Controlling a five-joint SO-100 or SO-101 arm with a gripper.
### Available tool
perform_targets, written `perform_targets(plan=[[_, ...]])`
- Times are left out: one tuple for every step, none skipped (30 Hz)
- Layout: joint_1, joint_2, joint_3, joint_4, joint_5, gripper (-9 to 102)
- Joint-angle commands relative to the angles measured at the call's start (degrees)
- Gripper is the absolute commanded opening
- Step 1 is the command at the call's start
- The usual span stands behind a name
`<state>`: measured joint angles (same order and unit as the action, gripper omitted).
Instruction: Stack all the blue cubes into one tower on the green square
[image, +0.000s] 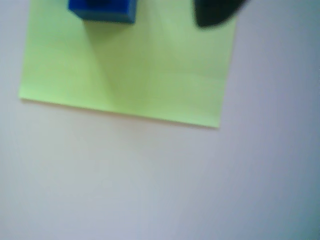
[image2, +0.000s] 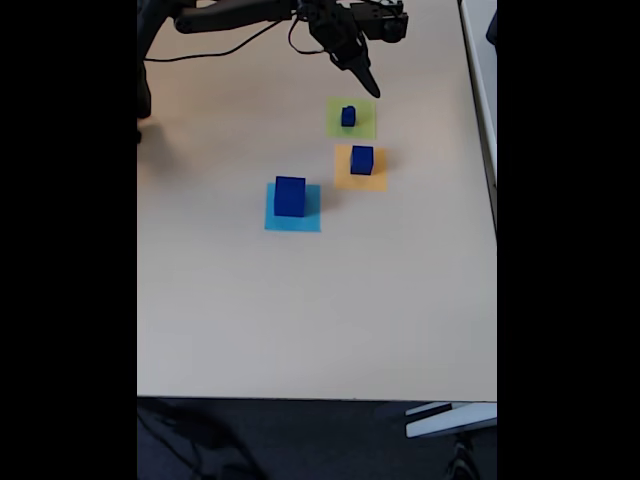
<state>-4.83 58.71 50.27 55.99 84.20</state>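
Three blue cubes (image2: 348, 116) apart on separate squares — smallest on green square (image2: 365, 128); gripper (image2: 372, 88) above, empty — grip state unclear.

The hand (image2: 370, 86) hovers over the table (image2: 300, 310). Just below it sits the smallest blue cube (image2: 348, 116) on the green square (image2: 351, 118), then the orange square (image2: 360, 168) and light blue square (image2: 293, 208), each bearing a cube.

My arm (image2: 250, 12) is all black: slim links, a chunky wrist block, a thin black cable (image2: 215, 50) looping off it. Gripper (image2: 370, 85) tapers to pointed dark jaws; blurry in wrist view.
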Motion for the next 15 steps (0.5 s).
perform_targets(plan=[[-0.3, 5.5, -0.4, 1.2, 0.4, 36], [-0.4, 5.4, -0.4, 1.7, 0.6, 35], [-0.5, 5.2, -0.4, 1.9, 0.7, 35], [-0.6, 4.8, -0.4, 2.2, 1.1, 35], [-0.8, 4.6, -0.4, 2.4, 1.3, 35], [-1.0, 4.2, -0.4, 2.5, 1.4, 35], [-1.1, 4.0, -0.4, 2.7, 1.6, 35], [-1.3, 3.6, -0.4, 3.1, 1.8, 35], [-1.4, 3.3, -0.4, 3.4, 2.0, 35], [-1.4, 2.9, -0.4, 3.6, 2.1, 35], [-1.4, 2.5, -0.4, 3.7, 2.1, 35], [-1.4, 2.2, -0.4, 3.7, 1.8, 35], [-1.3, 1.8, -0.4, 3.7, 1.6, 35], [-1.2, 1.5, -0.4, 3.7, 1.4, 34], [-1.1, 1.1, -0.4, 3.7, 1.1, 34]])
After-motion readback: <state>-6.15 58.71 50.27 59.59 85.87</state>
